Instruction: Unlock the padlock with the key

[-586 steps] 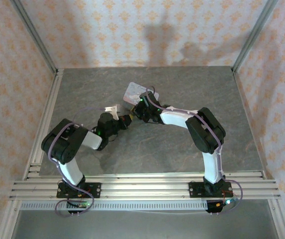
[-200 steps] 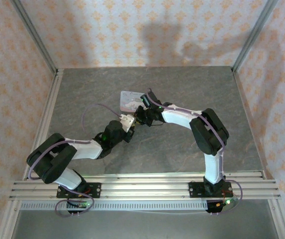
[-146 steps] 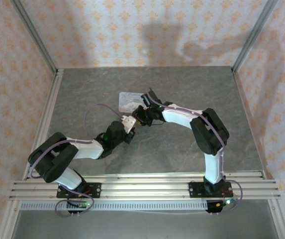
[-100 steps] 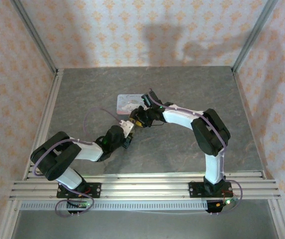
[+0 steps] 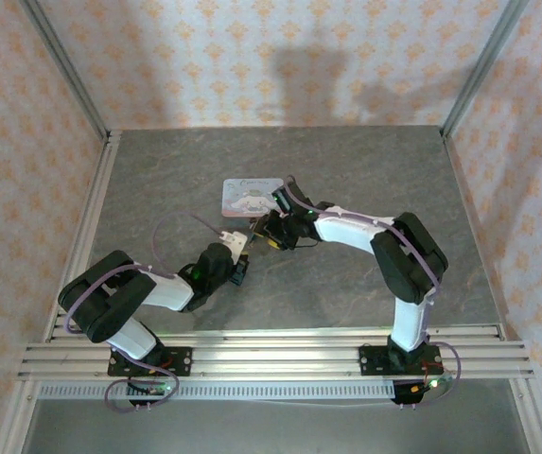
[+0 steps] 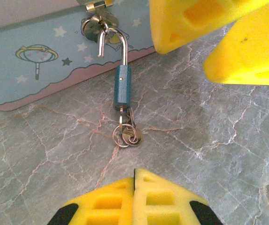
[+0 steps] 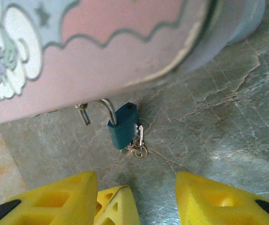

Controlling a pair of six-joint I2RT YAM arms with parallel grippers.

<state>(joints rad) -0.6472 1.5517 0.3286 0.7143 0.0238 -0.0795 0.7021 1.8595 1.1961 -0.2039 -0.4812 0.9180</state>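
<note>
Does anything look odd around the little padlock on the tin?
The small teal-blue padlock has its metal shackle sprung open, hooked through the clasp of the pastel cartoon tin; the tiny silvery key sits at its base.

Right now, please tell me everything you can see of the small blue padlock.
The padlock is a slim teal-blue block with a silvery metal shackle. The shackle looks open: one leg is in the body, and the free hooked end passes through the metal hasp of the pastel tin. The body lies on the grey marbled table, pointing away from the tin. The key, on small rings, sits at its lower end, apparently in the keyhole.
</note>
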